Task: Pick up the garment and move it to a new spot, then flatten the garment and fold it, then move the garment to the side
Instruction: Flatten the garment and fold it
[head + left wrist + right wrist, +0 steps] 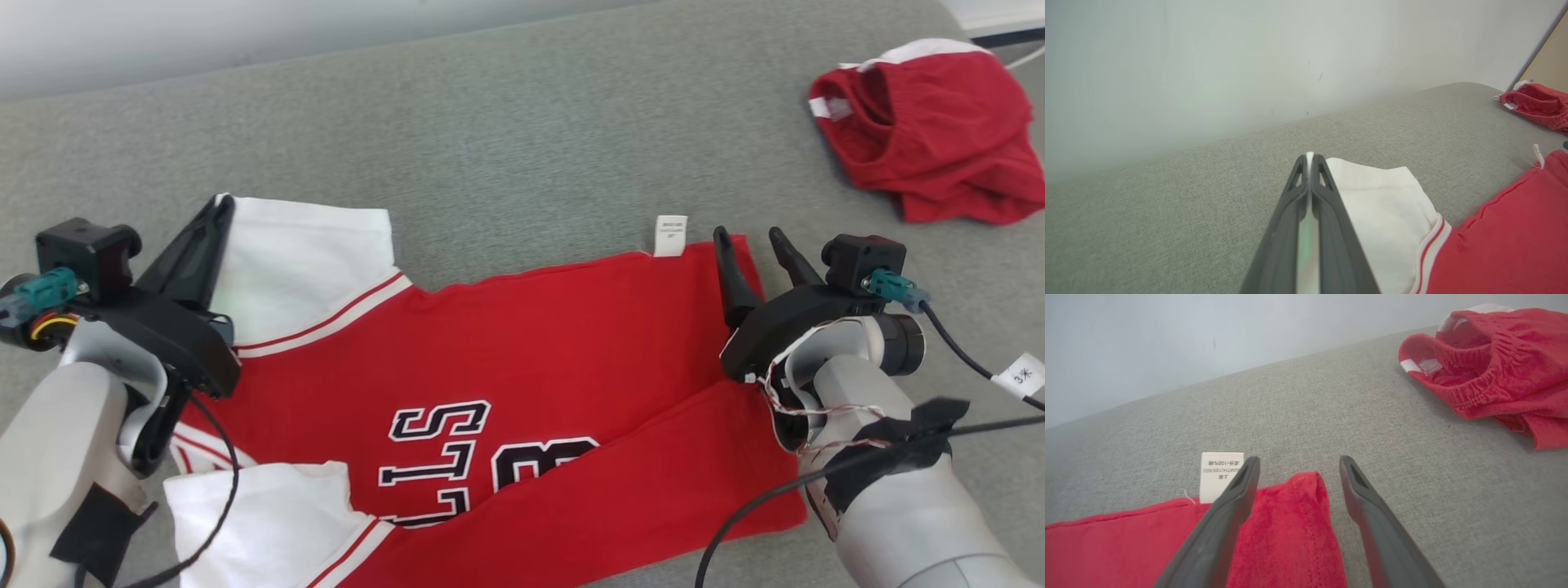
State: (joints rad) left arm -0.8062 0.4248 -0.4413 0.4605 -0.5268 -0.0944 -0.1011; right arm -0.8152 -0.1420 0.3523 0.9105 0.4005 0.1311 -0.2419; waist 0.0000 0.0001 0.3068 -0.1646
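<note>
One sleeve (310,253) is being clamped by the left hand (222,202); the right hand (747,237) is gaping astride the hem (1294,506), probably risking skew.

The garment (555,327) runs off the bottom edge, a fold (653,482) half-covering its lettering (441,420)

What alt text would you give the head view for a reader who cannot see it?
A red jersey lies on a grey surface; the left tool pinches its white sleeve, the open right tool sits at the hem corner. Red shorts lie crumpled at far right.
</note>
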